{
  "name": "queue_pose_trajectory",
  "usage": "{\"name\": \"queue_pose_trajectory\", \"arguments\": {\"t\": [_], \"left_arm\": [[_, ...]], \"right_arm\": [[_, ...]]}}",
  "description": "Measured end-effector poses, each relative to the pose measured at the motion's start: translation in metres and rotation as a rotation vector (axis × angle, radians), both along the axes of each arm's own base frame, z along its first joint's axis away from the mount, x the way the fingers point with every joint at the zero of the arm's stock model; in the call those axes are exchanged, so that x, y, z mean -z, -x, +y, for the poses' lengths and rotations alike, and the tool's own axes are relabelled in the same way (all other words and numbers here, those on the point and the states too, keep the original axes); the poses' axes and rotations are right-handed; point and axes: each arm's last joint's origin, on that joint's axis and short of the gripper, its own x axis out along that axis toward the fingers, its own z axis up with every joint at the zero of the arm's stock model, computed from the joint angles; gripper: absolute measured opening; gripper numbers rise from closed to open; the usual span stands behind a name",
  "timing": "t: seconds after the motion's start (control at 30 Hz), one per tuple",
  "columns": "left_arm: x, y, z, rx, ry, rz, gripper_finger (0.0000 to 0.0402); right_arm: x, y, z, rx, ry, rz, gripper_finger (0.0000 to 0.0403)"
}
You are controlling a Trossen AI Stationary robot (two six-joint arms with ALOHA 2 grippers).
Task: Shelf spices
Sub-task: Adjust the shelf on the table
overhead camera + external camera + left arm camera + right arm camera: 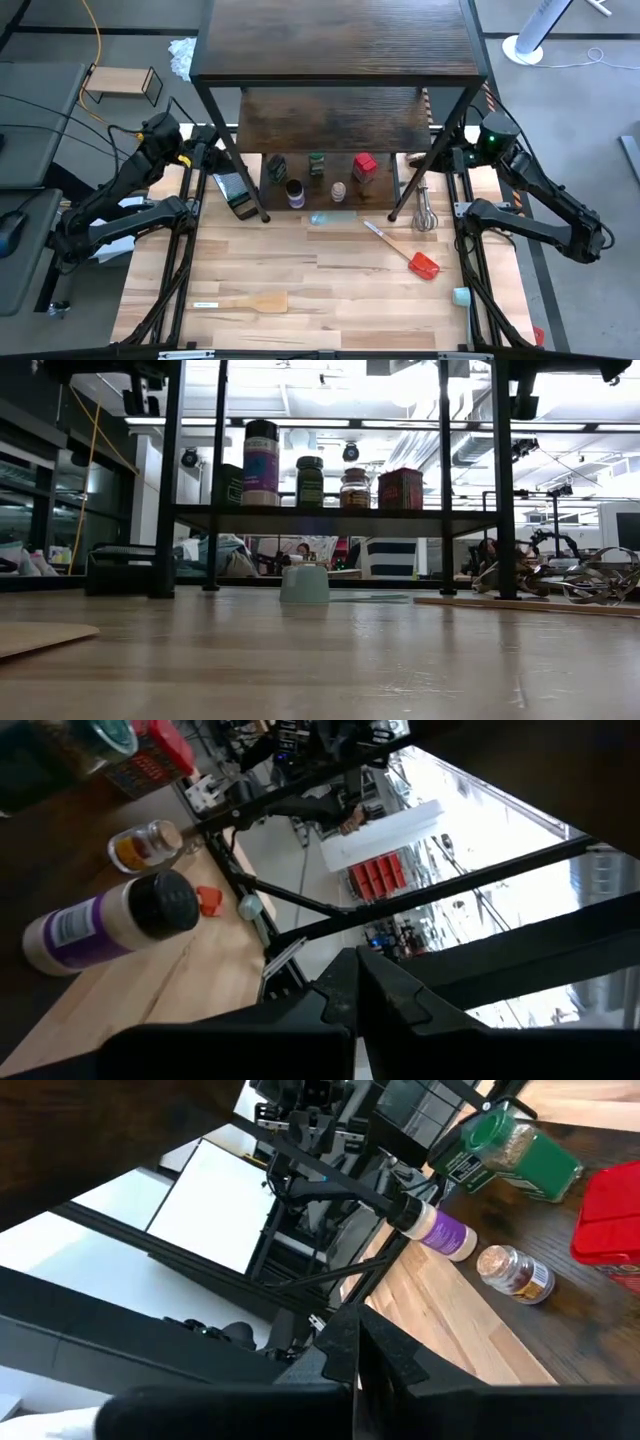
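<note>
The shelf (340, 45) stands at the table's far side, dark boards in a black frame. On its lowest board (385, 182) stand five spice jars: a dark one (275, 167), a dark-lidded one with a pale purple label (295, 193), a green one (316, 163), a tiny pale one (339, 190) and a red one (364, 168). The low view shows them in a row, from the dark jar (228, 485) to the red one (400, 489). My left gripper (357, 975) is shut, just left of the shelf's left legs. My right gripper (357, 1335) is shut, just right of its right legs. Both press against the shelf's legs.
In front of the shelf lie a red spatula (405, 255), a wire whisk (425, 212), a wooden spatula (250, 302) and a pale blue thing (330, 217). A black object (238, 192) sits by the left leg. A small cap (460, 296) lies near the right edge. A small pale-wood rack (122, 82) stands beyond the table.
</note>
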Motion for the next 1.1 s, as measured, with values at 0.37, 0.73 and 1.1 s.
{"name": "queue_pose_trajectory", "arguments": {"t": [0.37, 0.73, 1.1], "left_arm": [[0.005, 0.006, -0.012, -0.008, 0.038, 0.056, 0.0], [0.004, 0.013, -0.027, 0.043, 0.074, 0.064, 0.0], [-0.007, 0.025, -0.029, -0.096, -0.056, 0.011, 0.0]], "right_arm": [[0.001, -0.012, 0.017, -0.003, -0.044, 0.028, 0.0], [0.001, -0.022, 0.04, -0.023, -0.077, 0.052, 0.0], [-0.02, -0.009, 0.043, 0.121, 0.168, -0.045, 0.0]]}}
